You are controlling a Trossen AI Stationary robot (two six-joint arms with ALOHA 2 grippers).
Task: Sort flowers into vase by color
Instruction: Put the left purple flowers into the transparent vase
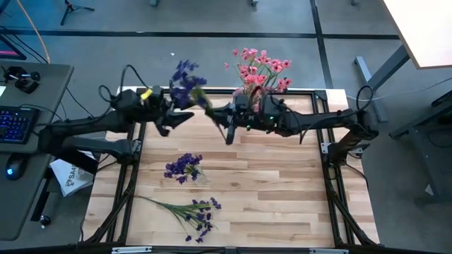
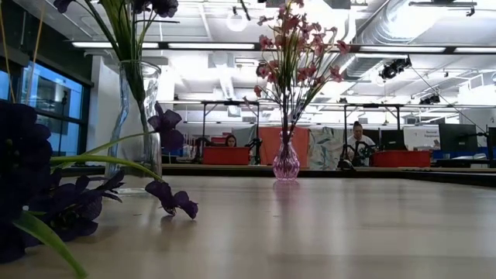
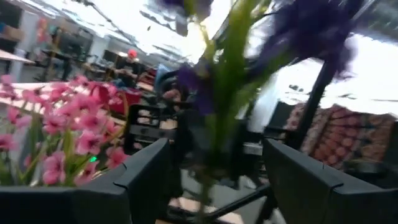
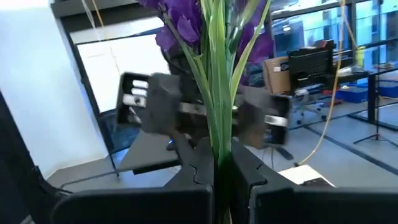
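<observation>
My right gripper (image 4: pixel 217 171) is shut on a purple flower sprig (image 4: pixel 214 74), high over the table's far middle (image 1: pixel 220 113). Its blossoms (image 1: pixel 187 76) lean toward the far left. My left gripper (image 3: pixel 217 180) stands open just left of the sprig (image 1: pixel 173 116). The sprig's stem (image 3: pixel 214 118) shows a little beyond its fingers, apart from them. A pink vase (image 2: pixel 285 164) with pink flowers (image 1: pixel 260 67) stands on the table's far edge. A clear glass vase (image 2: pixel 138 116) holding green stems stands nearer, at the left. More purple flowers (image 1: pixel 183 168) (image 1: pixel 192 210) lie flat on the table. My right gripper pinches the sprig's bundle of green stems and leaves (image 4: pixel 216 140) between its two fingers. The fingers come level from the table's right side and lie across the stems. The sprig stands about upright with its blossoms above the fingers. Its lower end sticks out past the fingers.
The table's near right half is bare wood (image 1: pixel 296 197). A desk with a keyboard (image 1: pixel 18 123) stands off the table's left side. People sit at desks in the room beyond the far edge (image 2: pixel 358 139).
</observation>
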